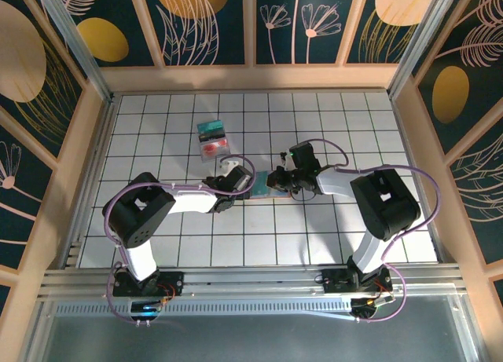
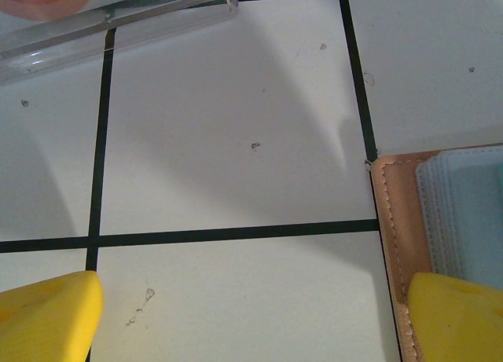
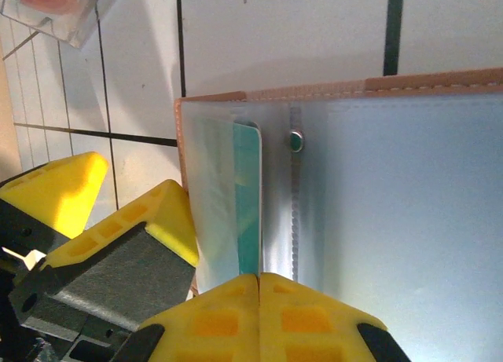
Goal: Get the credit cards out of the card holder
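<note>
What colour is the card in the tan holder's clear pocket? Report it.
Teal; the thin plastic card shows best in the right wrist view.

Credit card inside card holder

You see the teal card only in part: its lower end is hidden behind the closed fingertips of the right hand. The card holder runs past the right edge, and from above its pockets are too small to make out.

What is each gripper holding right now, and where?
The right gripper appears shut on the near end of the teal card inside the card holder. The left gripper is open, holding nothing.
</note>
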